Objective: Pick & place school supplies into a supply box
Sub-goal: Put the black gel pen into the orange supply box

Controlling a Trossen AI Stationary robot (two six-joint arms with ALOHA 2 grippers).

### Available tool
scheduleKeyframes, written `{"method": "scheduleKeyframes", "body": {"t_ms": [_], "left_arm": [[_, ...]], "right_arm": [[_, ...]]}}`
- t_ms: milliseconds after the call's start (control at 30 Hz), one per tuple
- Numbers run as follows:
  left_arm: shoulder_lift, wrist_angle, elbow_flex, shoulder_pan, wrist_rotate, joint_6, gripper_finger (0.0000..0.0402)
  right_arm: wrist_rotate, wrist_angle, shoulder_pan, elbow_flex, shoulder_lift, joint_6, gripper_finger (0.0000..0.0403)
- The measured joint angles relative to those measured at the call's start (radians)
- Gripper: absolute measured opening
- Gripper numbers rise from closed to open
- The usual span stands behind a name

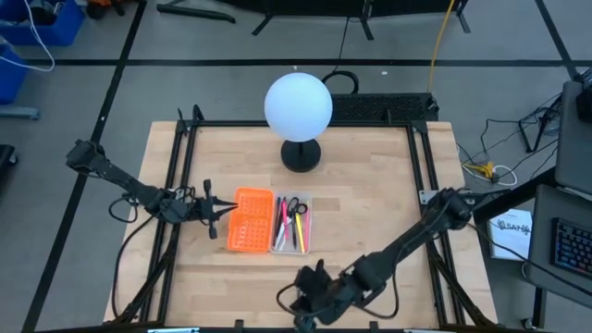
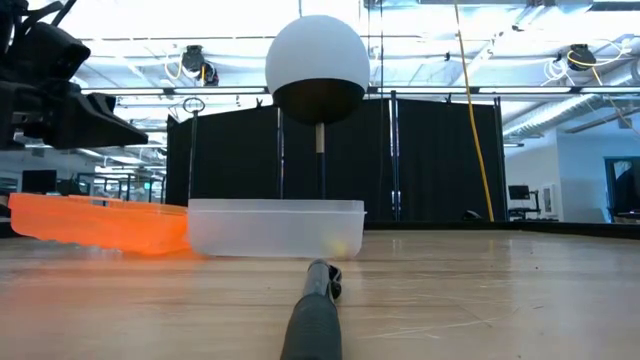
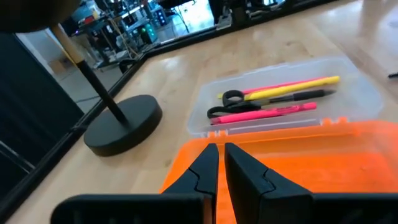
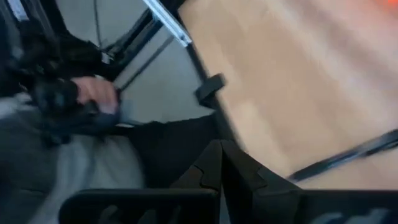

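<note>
The supply box lies open in the table's middle: an orange grid half (image 1: 250, 220) joined to a clear tray (image 1: 306, 200). In the tray (image 3: 364, 87) lie scissors (image 3: 229, 103), a yellow pen (image 3: 298, 85), a pink pen (image 3: 267, 114) and a dark pen (image 3: 308, 95). My left gripper (image 3: 221, 163) stands at the orange half's left edge (image 1: 220, 213), open by a narrow gap with nothing between its fingers. My right gripper (image 1: 305, 294) hovers at the table's near edge, shut and empty (image 4: 219, 155). A black pen (image 2: 315, 305) lies flat on the table close by (image 4: 348, 157).
A white globe lamp (image 1: 298, 106) on a black round base (image 3: 121, 124) stands behind the box at the table's far middle. Black frame rails (image 1: 176, 166) run along the table's left and right sides. Bare wood lies right of the tray.
</note>
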Motion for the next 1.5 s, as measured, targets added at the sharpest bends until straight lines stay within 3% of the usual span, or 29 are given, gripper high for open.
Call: {"method": "scheduleKeyframes", "body": {"t_ms": [167,333,467,633,867,1033,1500], "left_arm": [[0.0,0.014,0.0,0.001,-0.001,0.075,0.0037],[0.0,0.133,0.0,0.001,-0.001,0.127,0.0037],[0.0,0.224,0.0,0.001,-0.001,0.164,0.0037],[0.0,0.261,0.001,0.001,-0.002,0.208,0.0037],[0.0,0.26,0.001,0.001,-0.037,0.242,0.0037],[0.0,0.256,0.001,0.001,-0.064,0.242,0.0037],[0.0,0.226,0.001,0.001,-0.063,0.234,0.0037]], "right_arm": [[-0.029,0.002,0.012,0.045,0.065,0.205,0.0],[-0.025,-0.074,-0.028,0.045,0.109,0.375,0.0],[-0.062,-0.043,-0.064,0.044,0.159,0.364,0.0011],[-0.125,-0.025,-0.092,0.043,0.199,0.343,0.0065],[-0.238,-0.157,-0.093,0.043,0.203,0.516,0.0132],[-0.342,-0.288,-0.096,0.043,0.205,0.585,0.0136],[-0.313,-0.298,-0.146,0.043,0.204,0.57,0.0135]]}}
